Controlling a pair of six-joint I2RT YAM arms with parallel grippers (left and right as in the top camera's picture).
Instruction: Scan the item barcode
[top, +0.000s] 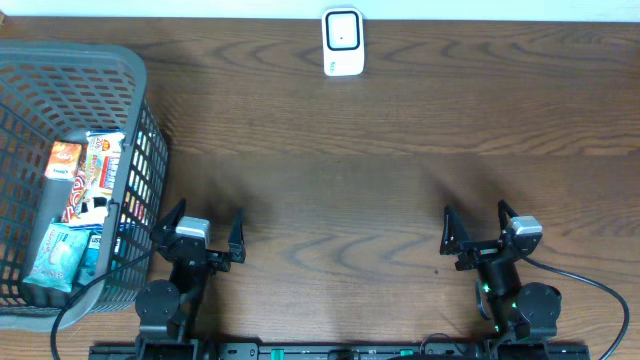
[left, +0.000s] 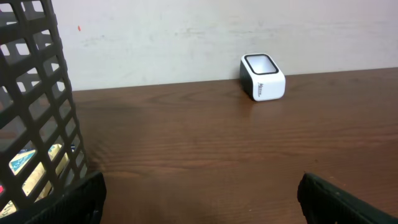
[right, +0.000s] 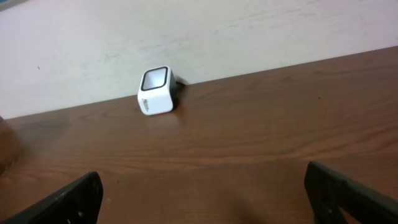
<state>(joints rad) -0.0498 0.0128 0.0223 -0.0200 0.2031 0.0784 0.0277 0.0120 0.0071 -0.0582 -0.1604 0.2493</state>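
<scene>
Dark brown wood grain is seen across the surface (top: 380, 150), which fills most of every view and is backed by a pale wall (left: 186, 31). At its left edge a grey plastic lattice basket (top: 150, 140) is set, its near corner just beside the left arm.

Both arms are parked at the near edge, well apart from each other. The left pincer (top: 207, 225) is held spread wide with nothing between its fingers, and the right pincer (top: 477, 225) is likewise spread and empty.

At the far edge, against the wall and roughly midway between the arms, a small white scanner (top: 342, 42) with a dark window is stood.

The task's things, several snack packets (top: 100, 165), are lying inside the basket; among them an orange packet (top: 64, 160) and a teal packet (top: 55, 255) can be made out. No barcode can be picked out on any of them.

Nothing has yet been picked, so fetching an item is judged to be the step in hand, and the left arm is best placed for it. The pincer should be brought over the rim from above rather than through the lattice. A packet lying on top should be chosen and pinched across its narrow width near one end, so that its printed faces are left uncovered. It should be lifted straight up until the rim is cleared before being carried towards the scanner's window.
</scene>
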